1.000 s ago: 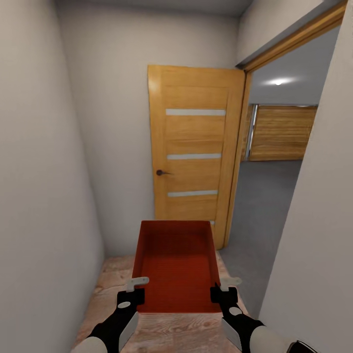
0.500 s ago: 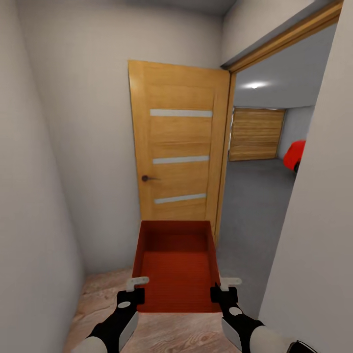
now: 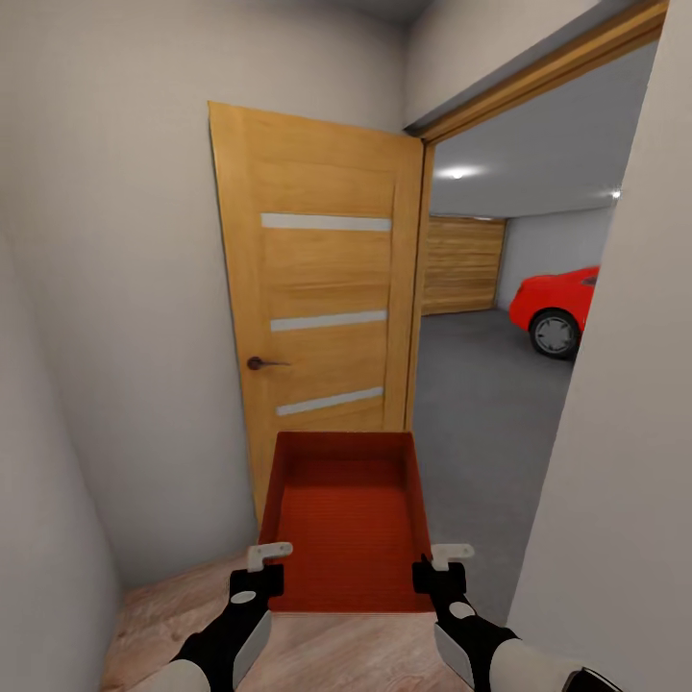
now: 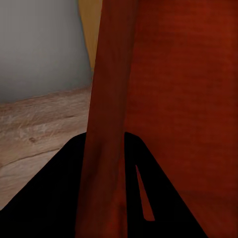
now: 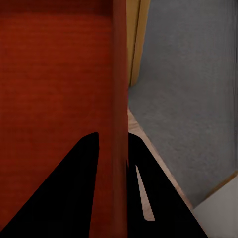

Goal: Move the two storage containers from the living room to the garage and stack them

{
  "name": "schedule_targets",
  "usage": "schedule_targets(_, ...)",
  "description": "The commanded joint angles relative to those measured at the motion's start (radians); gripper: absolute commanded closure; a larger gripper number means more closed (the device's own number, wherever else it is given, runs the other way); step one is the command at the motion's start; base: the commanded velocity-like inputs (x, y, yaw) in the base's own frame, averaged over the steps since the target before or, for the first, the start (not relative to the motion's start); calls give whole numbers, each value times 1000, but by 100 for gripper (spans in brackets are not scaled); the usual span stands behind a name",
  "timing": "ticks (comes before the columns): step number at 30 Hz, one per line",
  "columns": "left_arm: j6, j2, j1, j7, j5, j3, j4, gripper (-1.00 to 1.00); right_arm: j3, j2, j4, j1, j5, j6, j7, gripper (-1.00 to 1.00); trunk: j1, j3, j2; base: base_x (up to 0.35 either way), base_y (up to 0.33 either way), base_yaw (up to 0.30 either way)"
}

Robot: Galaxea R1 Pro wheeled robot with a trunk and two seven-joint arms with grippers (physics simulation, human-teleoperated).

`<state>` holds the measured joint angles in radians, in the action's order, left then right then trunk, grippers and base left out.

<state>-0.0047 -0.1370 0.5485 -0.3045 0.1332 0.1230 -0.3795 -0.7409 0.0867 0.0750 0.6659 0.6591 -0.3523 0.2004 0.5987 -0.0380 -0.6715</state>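
Note:
One orange-red storage container (image 3: 346, 519) hangs level in front of me, lidless and empty, its ribbed bottom showing. My left gripper (image 3: 258, 572) is shut on its left wall near the close corner, and my right gripper (image 3: 437, 569) is shut on its right wall. In the left wrist view the wall (image 4: 106, 124) runs between the black fingers (image 4: 59, 198). The right wrist view shows the other wall (image 5: 119, 89) pinched the same way. Through the doorway ahead on the right lies the garage with its dark grey floor (image 3: 481, 384).
An orange-wood door (image 3: 317, 308) with pale stripes stands open against the wall ahead. A pale wall (image 3: 625, 432) closes the right side of the doorway. A red car (image 3: 556, 309) is parked inside the garage. Light wood planks (image 3: 317, 654) are underfoot.
The whole view has swung right: the door sits further left and the red car has come into sight. Both grippers hold the container as before.

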Motion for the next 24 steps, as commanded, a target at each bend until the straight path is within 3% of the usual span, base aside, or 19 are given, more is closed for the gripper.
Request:
schedule_targets(1, 0, 54, 1, -5, 22, -20, 1, 100, 57, -7, 3, 1, -13, -10, -3, 100, 1, -1, -1, 275, 259, -270)
schedule_targets(15, -1, 53, 1, -5, 22, -20, 1, 100, 57, -7, 3, 1, -13, -10, -5, 100, 1, 7, -1, 269, 258, -270)
schedule_targets(24, -1, 53, 1, -5, 22, -20, -1, 100, 57, -7, 3, 1, -13, -9, -6, 100, 1, 12, -1, 208, 140, -270)
